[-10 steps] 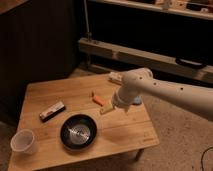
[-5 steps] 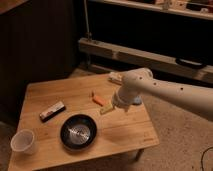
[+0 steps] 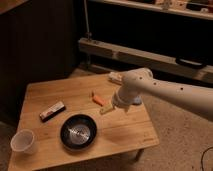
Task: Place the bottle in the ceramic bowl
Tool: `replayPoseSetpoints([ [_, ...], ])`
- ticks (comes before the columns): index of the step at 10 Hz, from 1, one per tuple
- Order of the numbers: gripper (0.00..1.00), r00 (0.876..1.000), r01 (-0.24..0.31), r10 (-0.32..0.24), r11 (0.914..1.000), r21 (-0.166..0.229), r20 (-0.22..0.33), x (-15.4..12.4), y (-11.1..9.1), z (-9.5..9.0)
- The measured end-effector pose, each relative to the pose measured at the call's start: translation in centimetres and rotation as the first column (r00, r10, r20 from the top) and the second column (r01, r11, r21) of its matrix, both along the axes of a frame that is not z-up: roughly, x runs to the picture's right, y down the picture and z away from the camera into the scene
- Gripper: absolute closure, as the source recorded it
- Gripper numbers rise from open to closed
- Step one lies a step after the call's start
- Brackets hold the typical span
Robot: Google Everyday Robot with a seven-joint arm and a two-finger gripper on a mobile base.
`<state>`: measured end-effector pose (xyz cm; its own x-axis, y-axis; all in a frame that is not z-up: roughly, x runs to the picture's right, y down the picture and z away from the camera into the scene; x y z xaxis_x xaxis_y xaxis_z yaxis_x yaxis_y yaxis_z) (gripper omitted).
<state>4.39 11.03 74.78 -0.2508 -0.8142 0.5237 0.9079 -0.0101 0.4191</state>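
The bottle [image 3: 115, 77] is a small whitish thing lying at the far edge of the wooden table [image 3: 125, 132], partly behind my white arm. The ceramic bowl [image 3: 78, 131] is black with a shiny ringed centre and sits at the table's front middle, with nothing in it. My gripper [image 3: 106, 109] hangs well above the table's middle, right of the bowl's far rim and in front of the bottle. Its pale tip points down and left.
An orange stick [image 3: 98, 98] lies just left of the gripper. A dark packet [image 3: 52, 111] lies at the left, and a whitish cup [image 3: 21, 141] stands at the front left corner. A blue pad [image 3: 136, 102] shows behind my arm. Dark shelving stands behind the table.
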Motion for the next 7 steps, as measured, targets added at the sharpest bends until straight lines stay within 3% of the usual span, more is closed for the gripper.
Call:
replayPoseSetpoints([
  [5,0.2,1.0,0.001,-0.001,1.0,0.004,0.001,0.2,-0.2,0.0],
  [6,0.2,1.0,0.005,-0.004,0.9994,0.035,-0.004,0.7,-1.0,-0.2],
  [7,0.2,0.999,0.034,-0.034,0.995,0.094,0.004,1.8,-2.8,-0.3],
])
